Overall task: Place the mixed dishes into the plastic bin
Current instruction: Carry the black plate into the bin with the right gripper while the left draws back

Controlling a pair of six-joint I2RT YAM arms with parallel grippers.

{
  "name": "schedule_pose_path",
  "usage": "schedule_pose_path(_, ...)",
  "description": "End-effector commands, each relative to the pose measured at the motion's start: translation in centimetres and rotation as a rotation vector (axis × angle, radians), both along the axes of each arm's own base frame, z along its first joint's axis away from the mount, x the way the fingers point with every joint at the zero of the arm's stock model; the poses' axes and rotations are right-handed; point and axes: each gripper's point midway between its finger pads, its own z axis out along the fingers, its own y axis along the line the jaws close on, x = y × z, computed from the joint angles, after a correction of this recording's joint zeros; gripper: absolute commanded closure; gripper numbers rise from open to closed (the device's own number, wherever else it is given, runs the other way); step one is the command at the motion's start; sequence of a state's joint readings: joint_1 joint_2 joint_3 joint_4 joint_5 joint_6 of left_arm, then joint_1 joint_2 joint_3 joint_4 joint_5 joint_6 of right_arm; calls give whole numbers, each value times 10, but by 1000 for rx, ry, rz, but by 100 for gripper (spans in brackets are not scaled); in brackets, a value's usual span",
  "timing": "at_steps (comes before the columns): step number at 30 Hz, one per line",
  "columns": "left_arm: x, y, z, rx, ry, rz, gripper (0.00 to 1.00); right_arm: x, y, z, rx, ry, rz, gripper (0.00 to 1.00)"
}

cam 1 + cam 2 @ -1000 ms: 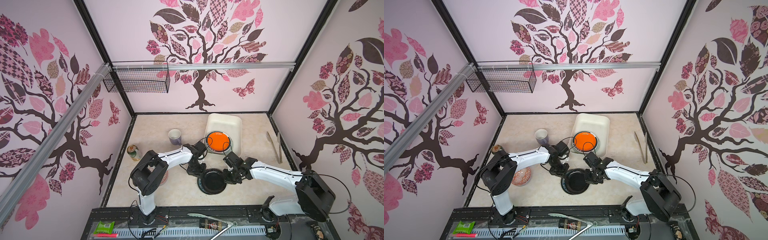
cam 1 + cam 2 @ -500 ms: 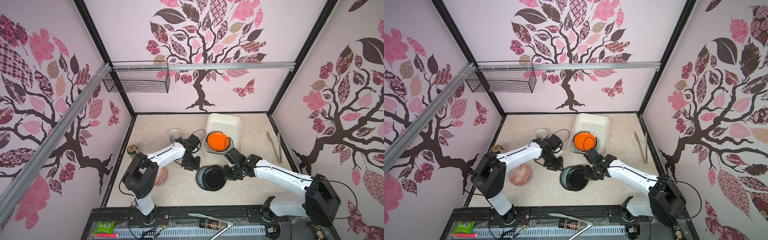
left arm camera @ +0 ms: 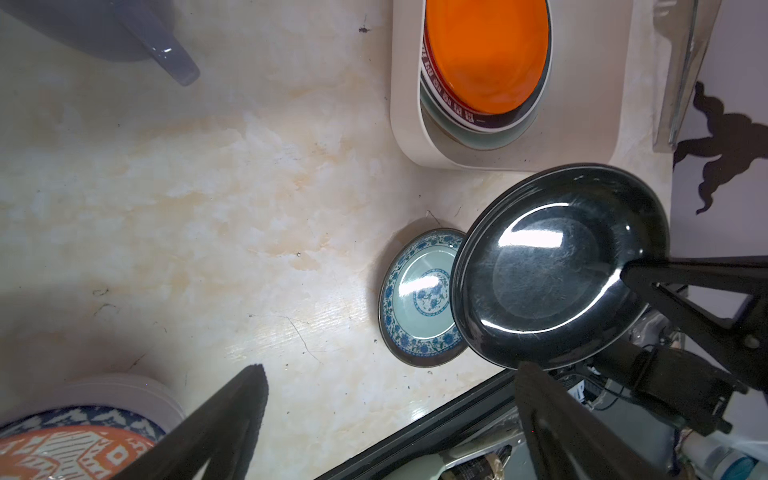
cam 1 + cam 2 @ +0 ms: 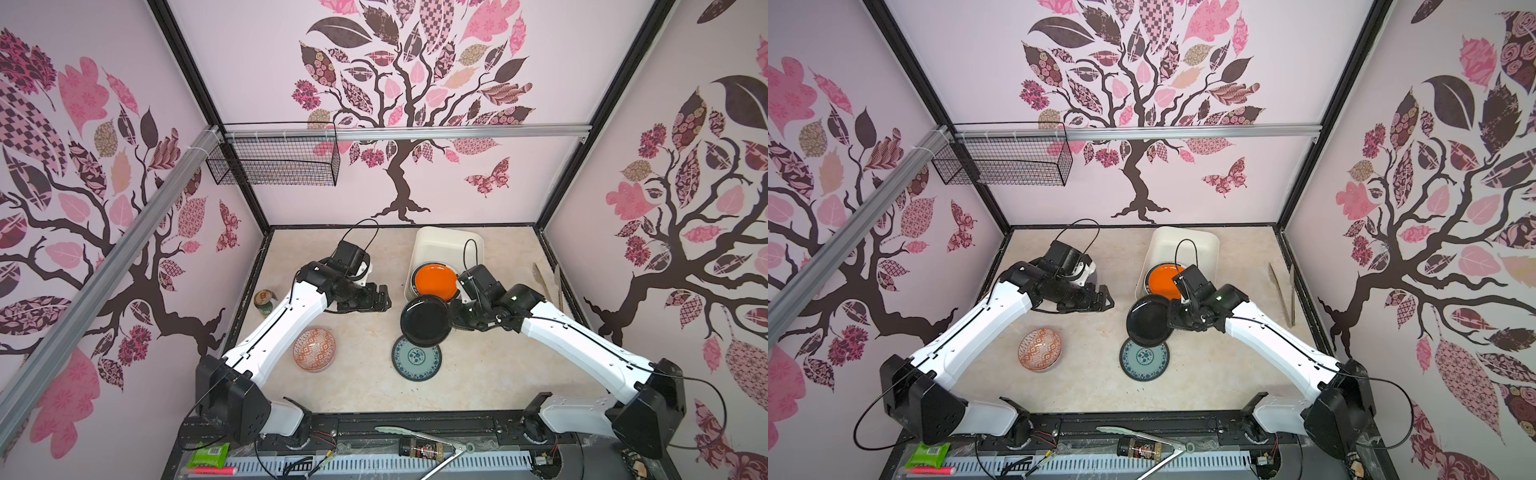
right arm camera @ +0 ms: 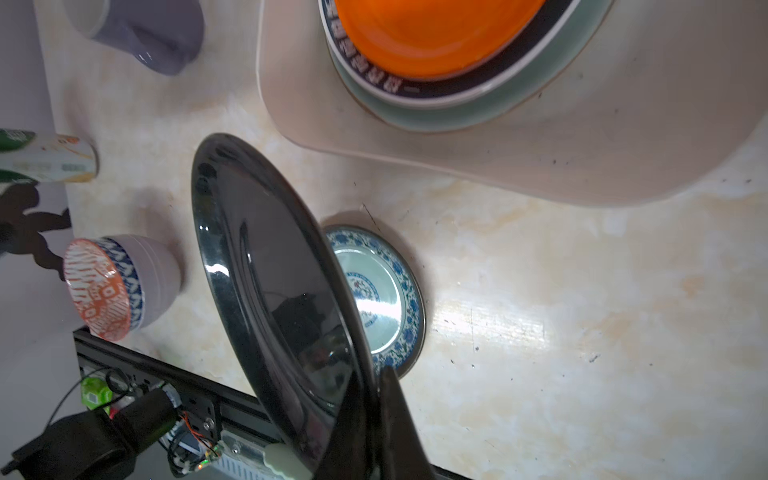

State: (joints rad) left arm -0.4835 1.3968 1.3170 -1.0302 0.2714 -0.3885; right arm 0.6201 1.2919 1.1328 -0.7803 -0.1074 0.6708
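My right gripper (image 4: 451,318) (image 5: 374,386) is shut on the rim of the black plate (image 4: 424,320) (image 5: 270,270). It holds the plate tilted in the air, partly over the mint-green flowered plate (image 4: 417,358) (image 3: 419,295) that lies on the table. Just behind stands the plastic bin (image 4: 449,243) (image 5: 540,166) with the orange plate (image 4: 436,282) (image 3: 486,50) on top of a stack of plates. To the left, my left gripper (image 4: 384,300) (image 3: 392,368) is open and empty. The red-patterned bowl (image 4: 313,349) sits at front left. The lavender mug (image 3: 104,29) (image 5: 145,29) shows only in the wrist views.
A green drink can (image 4: 264,301) stands by the left wall. Long wooden utensils (image 4: 548,282) lie along the right wall. A black wire basket (image 4: 274,160) hangs high at the back left. Bare tabletop lies between the bowl and the flowered plate.
My left gripper has opened and drawn back to the left. My right gripper has lifted the black plate off the flowered plate and carried it toward the bin.
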Motion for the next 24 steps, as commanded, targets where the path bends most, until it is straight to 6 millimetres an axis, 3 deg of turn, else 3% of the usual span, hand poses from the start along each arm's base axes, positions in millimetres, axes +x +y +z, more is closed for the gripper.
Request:
schedule_pose_path(1, -9, 7, -3, 8, -10, -2, 2, 23, -7, 10, -37, -28, 20, 99)
schedule_pose_path(9, -18, 15, 0, 6, -24, 17, 2, 86, -32, 12, -44, -51, -30, 99)
schedule_pose_path(16, -17, 15, -6, 16, -6, 23, 2, 134, -45, -9, -50, -45, -67, 98)
schedule_pose_path(24, -7, 5, -11, 8, 25, 12, 2, 172, -65, -40, -6, -6, -112, 98)
